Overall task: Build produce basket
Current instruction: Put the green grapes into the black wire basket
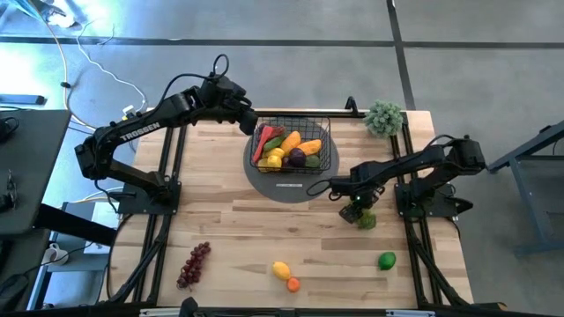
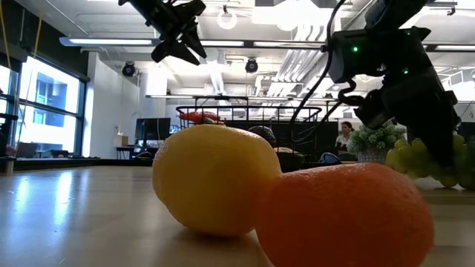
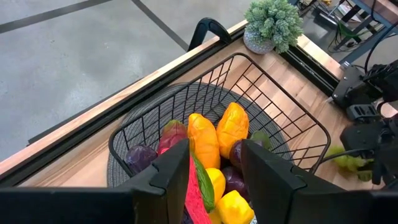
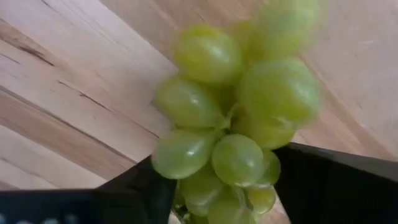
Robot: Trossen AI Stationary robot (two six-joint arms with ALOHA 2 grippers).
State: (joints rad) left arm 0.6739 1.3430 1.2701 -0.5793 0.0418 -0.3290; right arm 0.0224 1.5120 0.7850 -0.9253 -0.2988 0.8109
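Observation:
The black wire basket stands on a round grey mat at the table's far middle and holds a mango, lemons, a plum and a red chili. My left gripper hovers open above the basket's left far corner, nothing between its fingers. My right gripper is down at a bunch of green grapes right of the mat and closing on it. Purple grapes, a lemon, an orange fruit and a lime lie near the front edge. My right gripper has the green bunch between its two fingers, one finger against a grape on one side, the other at the opposite side. The fingers come from above, pointing steeply down. The bunch's lower grapes rest on the table.
A small potted plant stands at the far right corner, behind the right arm. Bare wood lies between the mat and the fruit along the front edge. In the low view the lemon and the orange fruit fill the foreground.

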